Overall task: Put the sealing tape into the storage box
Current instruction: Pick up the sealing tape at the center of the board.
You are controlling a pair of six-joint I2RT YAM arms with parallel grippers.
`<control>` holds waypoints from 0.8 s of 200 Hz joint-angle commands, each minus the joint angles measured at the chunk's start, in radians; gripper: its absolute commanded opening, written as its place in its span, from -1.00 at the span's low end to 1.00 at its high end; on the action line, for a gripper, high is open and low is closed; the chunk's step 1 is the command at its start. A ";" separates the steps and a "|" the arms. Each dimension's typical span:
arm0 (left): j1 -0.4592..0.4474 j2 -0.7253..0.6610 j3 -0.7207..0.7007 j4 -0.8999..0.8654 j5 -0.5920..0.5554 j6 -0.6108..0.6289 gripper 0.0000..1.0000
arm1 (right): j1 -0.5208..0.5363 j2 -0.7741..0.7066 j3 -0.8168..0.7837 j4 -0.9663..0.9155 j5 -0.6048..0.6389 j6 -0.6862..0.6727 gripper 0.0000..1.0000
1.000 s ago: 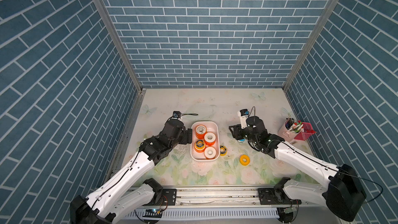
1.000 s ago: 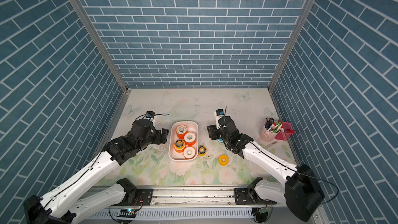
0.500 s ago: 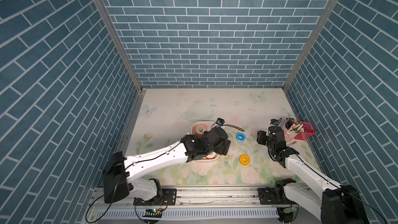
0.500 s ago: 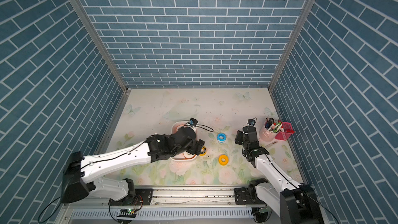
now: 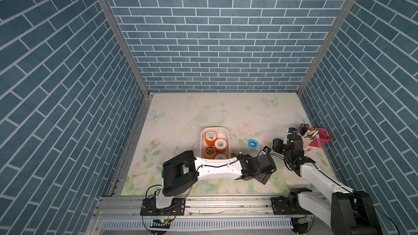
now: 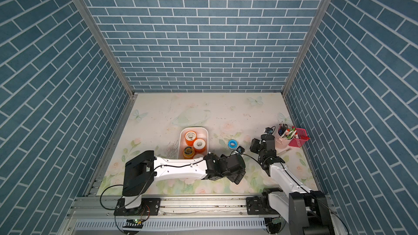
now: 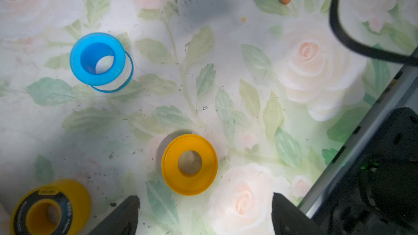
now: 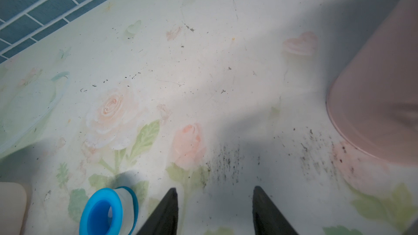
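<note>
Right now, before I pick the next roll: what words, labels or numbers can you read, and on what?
Nothing reads clearly enough to quote.
yellow-black roll: small print on its black face, blurred.
orange roll in the storage box: print ringing its white face, too small.
white tag beside the pen cup: dark marks, too small.

Blue brick walls (image 5: 214, 30), floral tabletop (image 5: 203, 109)

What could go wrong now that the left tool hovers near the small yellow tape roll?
The open left tool is not yet around the flat yellow plastic tape roll. The roll lies low, so the tool may only push it.
The yellow-and-black tape roll lies nearby and could be knocked.
The left arm reaches close to the right arm; they might collide.
</note>
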 commanded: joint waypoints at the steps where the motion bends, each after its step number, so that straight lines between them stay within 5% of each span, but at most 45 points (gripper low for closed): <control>1: 0.002 0.060 0.050 -0.033 -0.019 0.008 0.89 | -0.007 0.007 -0.008 0.030 -0.035 0.017 0.09; 160: 0.030 0.182 0.090 -0.042 -0.044 -0.005 0.58 | -0.012 0.051 -0.001 0.048 -0.080 0.014 0.12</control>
